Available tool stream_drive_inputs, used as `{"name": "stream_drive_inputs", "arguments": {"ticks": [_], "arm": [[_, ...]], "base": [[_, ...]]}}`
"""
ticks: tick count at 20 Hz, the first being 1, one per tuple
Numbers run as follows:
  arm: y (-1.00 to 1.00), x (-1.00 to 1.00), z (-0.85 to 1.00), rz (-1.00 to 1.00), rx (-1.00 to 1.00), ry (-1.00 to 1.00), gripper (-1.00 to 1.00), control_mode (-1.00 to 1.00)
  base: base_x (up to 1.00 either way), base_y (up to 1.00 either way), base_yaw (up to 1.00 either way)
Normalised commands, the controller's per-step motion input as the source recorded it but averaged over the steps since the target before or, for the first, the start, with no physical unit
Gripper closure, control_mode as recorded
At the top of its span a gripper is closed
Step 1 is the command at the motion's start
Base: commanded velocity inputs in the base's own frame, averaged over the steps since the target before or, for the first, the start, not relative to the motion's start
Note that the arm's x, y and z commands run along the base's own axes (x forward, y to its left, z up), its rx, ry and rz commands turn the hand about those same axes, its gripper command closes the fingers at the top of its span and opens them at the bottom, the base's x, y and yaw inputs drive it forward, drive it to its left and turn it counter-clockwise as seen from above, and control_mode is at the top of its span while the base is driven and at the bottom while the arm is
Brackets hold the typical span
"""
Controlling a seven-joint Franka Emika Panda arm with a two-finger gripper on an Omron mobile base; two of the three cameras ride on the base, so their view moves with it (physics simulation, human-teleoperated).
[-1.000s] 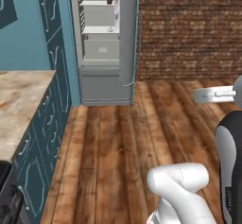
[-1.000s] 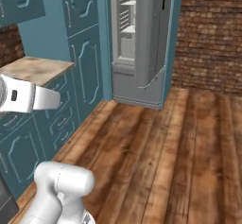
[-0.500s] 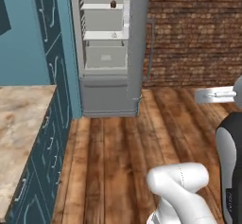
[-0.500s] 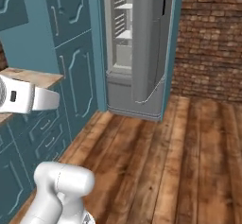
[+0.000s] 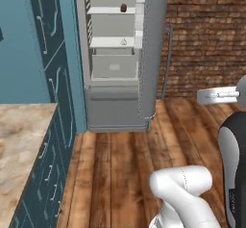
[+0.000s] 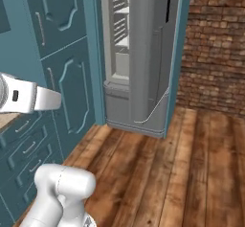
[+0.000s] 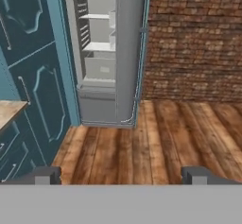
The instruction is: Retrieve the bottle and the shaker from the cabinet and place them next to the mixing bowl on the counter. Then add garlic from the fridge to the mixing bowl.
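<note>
Fridge (image 5: 115,63) open ahead, small dark item (image 5: 123,7) on upper shelf. Tabletop (image 5: 19,140) at left. Gripper (image 7: 120,176) jaws spread wide, released, grasping nothing.

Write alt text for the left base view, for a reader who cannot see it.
An open fridge with pale grey shelves and a drawer stands ahead across a wooden floor, with a small dark item on an upper shelf. A marbled beige counter sits at left and a brick wall at right.

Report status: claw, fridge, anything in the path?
Claw open, holding nothing. Fridge ahead, door open, shelves and drawer showing. Bare wood floor between base and fridge, nothing blocking.
</note>
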Motion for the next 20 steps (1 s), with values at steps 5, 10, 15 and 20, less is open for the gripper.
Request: {"name": "stream_drive_inputs", "arguments": {"ticks": [5, 10, 15, 20], "arm": [[0.0, 0.0, 0.0, 0.0, 0.0, 0.0, -1.0, 1.0], [0.0, 0.0, 0.0, 0.0, 0.0, 0.0, -1.0, 1.0], [0.0, 0.0, 0.0, 0.0, 0.0, 0.0, -1.0, 1.0], [0.0, 0.0, 0.0, 0.0, 0.0, 0.0, -1.0, 1.0]], "base": [[0.29, 0.43, 0.14], [0.02, 0.56, 0.04], [0.57, 0.87, -0.01], [0.94, 0.66, -0.13]]}}
